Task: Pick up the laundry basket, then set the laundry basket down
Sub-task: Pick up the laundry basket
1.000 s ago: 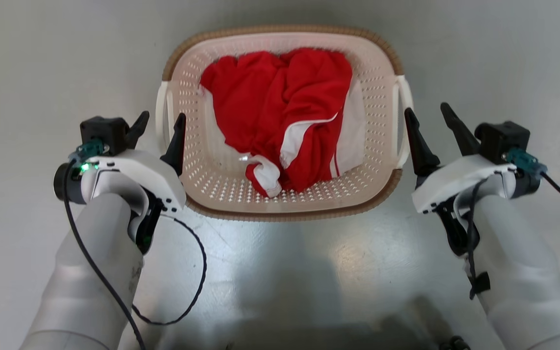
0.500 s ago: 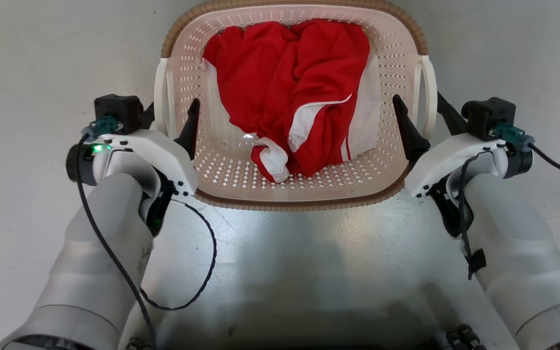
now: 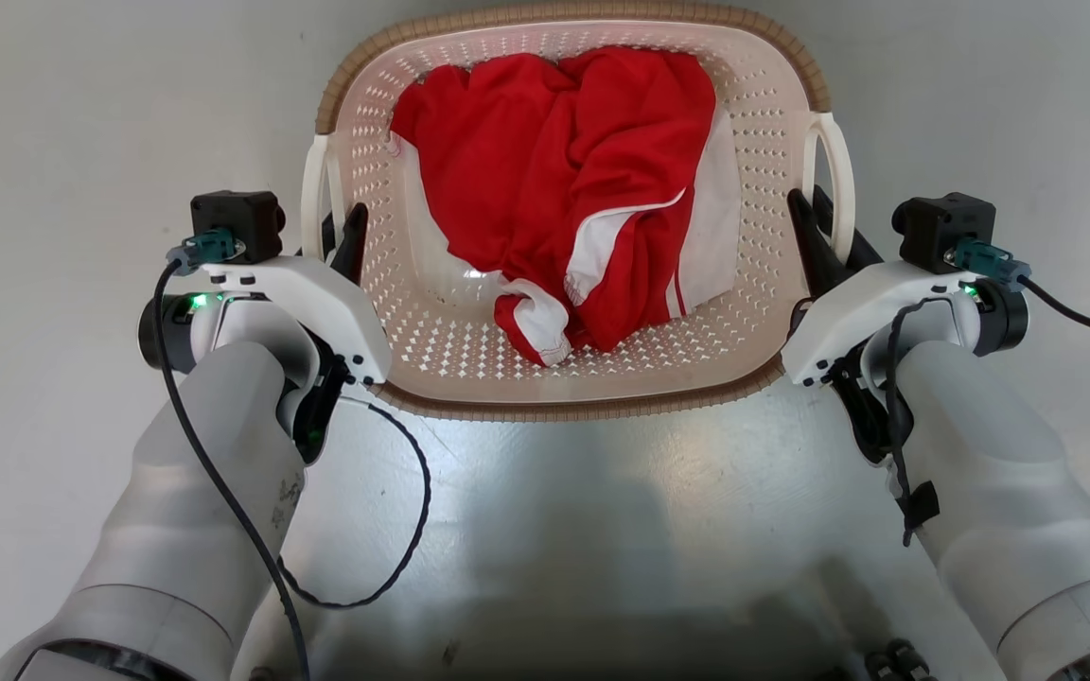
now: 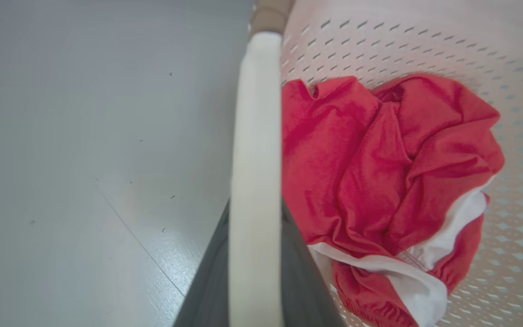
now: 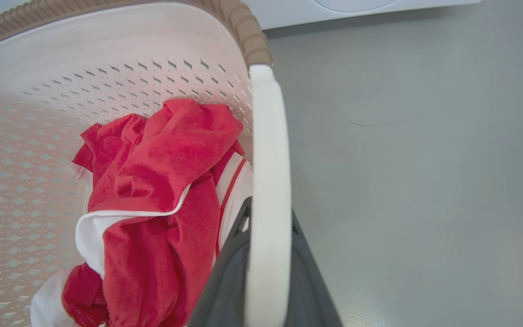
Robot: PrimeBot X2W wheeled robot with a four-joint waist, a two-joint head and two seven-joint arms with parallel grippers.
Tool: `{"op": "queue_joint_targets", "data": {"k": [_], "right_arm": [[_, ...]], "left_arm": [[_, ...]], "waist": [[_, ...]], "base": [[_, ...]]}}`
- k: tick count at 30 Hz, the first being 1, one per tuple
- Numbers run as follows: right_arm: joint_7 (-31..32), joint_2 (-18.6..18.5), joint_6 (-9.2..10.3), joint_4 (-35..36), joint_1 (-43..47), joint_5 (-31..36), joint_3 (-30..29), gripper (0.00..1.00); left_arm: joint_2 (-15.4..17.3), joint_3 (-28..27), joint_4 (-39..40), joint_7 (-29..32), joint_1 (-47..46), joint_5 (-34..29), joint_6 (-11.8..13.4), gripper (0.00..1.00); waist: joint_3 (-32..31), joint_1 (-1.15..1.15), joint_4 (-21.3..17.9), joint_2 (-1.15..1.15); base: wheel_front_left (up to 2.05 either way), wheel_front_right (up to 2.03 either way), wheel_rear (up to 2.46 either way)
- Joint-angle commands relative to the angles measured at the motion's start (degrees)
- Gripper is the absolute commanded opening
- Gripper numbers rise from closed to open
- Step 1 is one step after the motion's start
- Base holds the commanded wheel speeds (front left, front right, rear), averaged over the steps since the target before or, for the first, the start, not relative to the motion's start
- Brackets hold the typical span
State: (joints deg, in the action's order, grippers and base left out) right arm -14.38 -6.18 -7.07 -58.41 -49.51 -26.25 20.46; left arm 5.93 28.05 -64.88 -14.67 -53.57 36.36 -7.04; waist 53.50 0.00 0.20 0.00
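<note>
The laundry basket, cream and perforated with a brown woven-look rim, stands on the grey floor straight ahead. It holds a crumpled red and white garment. My left gripper is shut on the basket's white left loop handle. The left wrist view has that handle running up between the dark fingers. My right gripper is shut on the white right handle. In the right wrist view the handle passes between the fingers. Whether the basket is off the floor, I cannot tell.
Smooth grey floor surrounds the basket on all sides. A white appliance's lower edge lies beyond the basket in the right wrist view. A black cable loops off my left forearm, and the floor just before me is shiny.
Both grippers were open beside the basket's sides. They slid forward over the loop handles and closed on them. The basket now looks larger and higher in the head view, which has shifted.
</note>
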Motion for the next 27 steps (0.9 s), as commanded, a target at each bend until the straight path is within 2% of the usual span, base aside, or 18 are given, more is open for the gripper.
{"op": "queue_joint_targets", "data": {"k": [1,7,14,27], "right_arm": [[-0.62,0.47,-0.42,0.24,1.76,-0.25,1.26,0.00],[-0.62,1.02,-0.42,-3.09,3.10,-1.29,4.08,0.00],[0.01,2.26,-0.42,-8.73,4.11,-6.02,9.71,0.00],[6.62,2.55,-0.42,-10.43,9.89,-14.41,18.67,0.00]], "left_arm": [[2.36,0.11,0.25,-0.33,0.43,0.75,-0.45,0.00],[1.85,3.44,-1.70,0.29,2.58,4.58,-0.45,0.00],[1.35,5.97,-3.90,2.87,6.15,8.90,-0.45,0.00],[1.62,10.12,-4.64,10.28,15.15,15.19,-0.45,0.00]], "waist": [[-1.09,0.00,-0.21,0.00],[-7.34,0.00,-1.04,0.00],[-16.33,0.00,-2.46,0.00],[-33.34,0.00,-4.70,0.00]], "base": [[0.00,0.00,0.00],[0.00,0.00,0.00],[0.00,0.00,0.00],[0.00,0.00,0.00]]}}
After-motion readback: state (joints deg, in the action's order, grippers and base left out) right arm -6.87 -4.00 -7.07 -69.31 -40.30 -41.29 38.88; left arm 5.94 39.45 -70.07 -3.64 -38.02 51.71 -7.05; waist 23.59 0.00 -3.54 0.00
